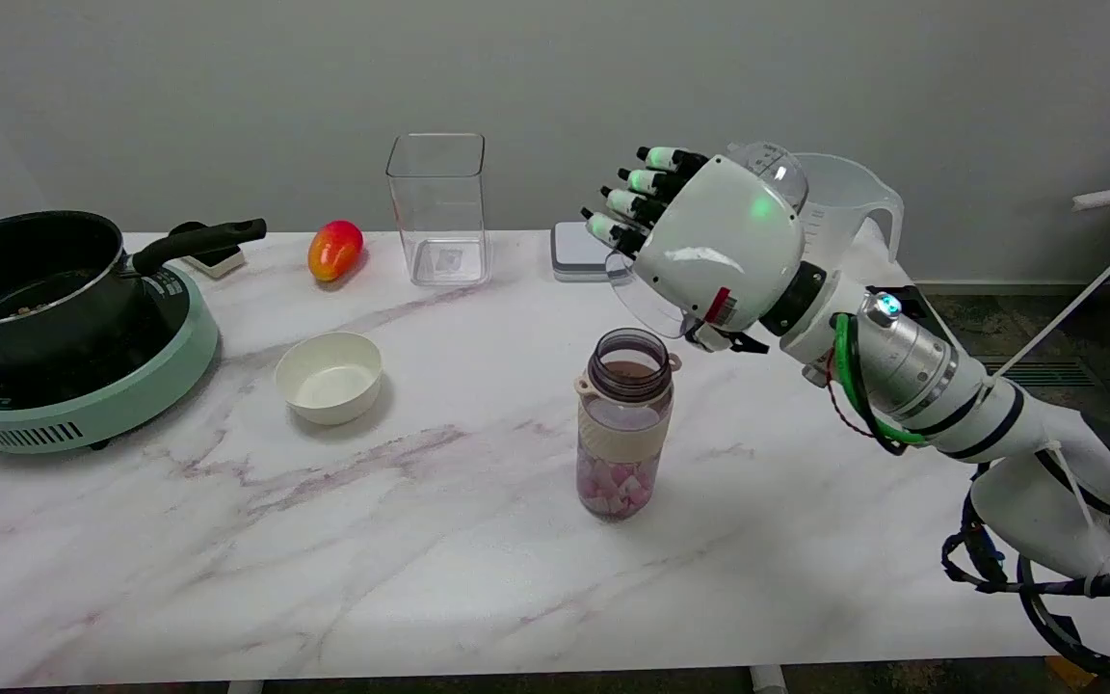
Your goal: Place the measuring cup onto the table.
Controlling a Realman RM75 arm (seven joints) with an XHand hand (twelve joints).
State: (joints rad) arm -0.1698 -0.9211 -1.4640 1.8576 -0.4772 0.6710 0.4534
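Right hand: raised above the worktop at its right rear, back of hand toward the camera; fingers wrapped round the measuring cup, holding it.
Measuring cup: clear plastic, held in the air, tilted; rim shows below the hand near the bottle mouth, base above the knuckles. Mostly hidden by the hand. Contents: cannot tell.
Second jug: translucent, with handle, just behind the hand; whether it stands on the worktop cannot be seen.
Bottle: open, pink-and-white pieces at its bottom, directly below and in front of the hand.
Others: white bowl, clear square container, mango, scale, pot on a green cooker.
Handling (judgement): light, stiff, thin-walled, smooth; likely slippery under hard fingers. Grip round the body seems adequate; avoid squeezing.
Next (judgement): right the cup, lower it onto bare worktop clear of the bottle.
Risk: clipping the bottle on descent.
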